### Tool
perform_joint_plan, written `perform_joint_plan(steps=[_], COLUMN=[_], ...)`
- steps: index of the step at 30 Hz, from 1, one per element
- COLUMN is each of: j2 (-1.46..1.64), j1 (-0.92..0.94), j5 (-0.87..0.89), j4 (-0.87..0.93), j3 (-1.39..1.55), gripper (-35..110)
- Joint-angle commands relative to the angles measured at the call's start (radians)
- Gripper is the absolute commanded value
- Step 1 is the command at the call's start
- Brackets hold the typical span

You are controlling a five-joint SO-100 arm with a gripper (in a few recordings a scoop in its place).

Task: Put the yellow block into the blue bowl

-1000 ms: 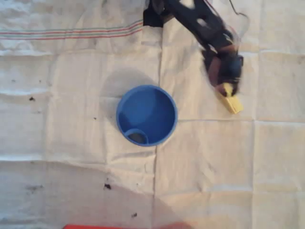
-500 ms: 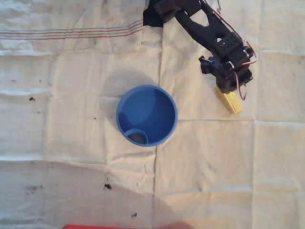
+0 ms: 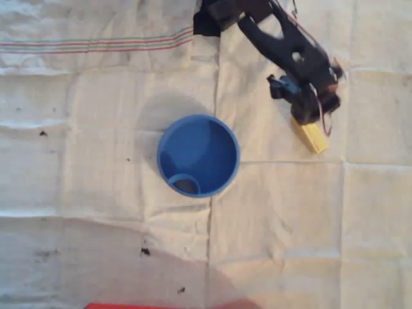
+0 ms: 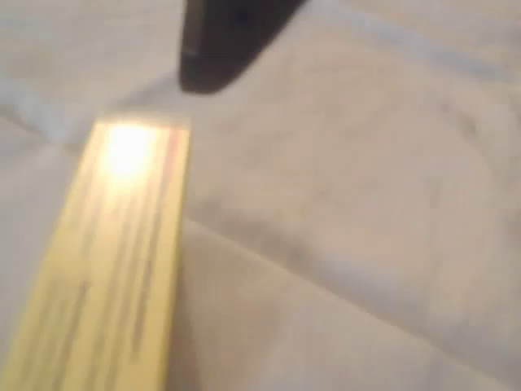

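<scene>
The yellow block (image 3: 311,136) lies diagonally, toward the worktop's right edge; the claw (image 3: 301,114) covers its upper end, grip unclear.

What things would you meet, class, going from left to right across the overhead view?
Round deep blue plastic bowl → black two-finger gripper → small yellow rectangular block, lying on the white cloth.

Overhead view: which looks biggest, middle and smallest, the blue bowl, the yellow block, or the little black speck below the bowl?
1. Blue bowl, clearly the largest.
2. Yellow block, partly hidden under the gripper.
3. Black speck on the cloth, tiniest.
</scene>
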Motion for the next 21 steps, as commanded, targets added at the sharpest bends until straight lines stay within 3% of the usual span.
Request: perform_joint_plan(steps=[1,21], j2=[0.021,-0.051], j1=[0.037,0.072], j5=[-0.011,-0.008], j4=[-0.009,-0.075], j3=[-0.083,-0.071], gripper=[32,32])
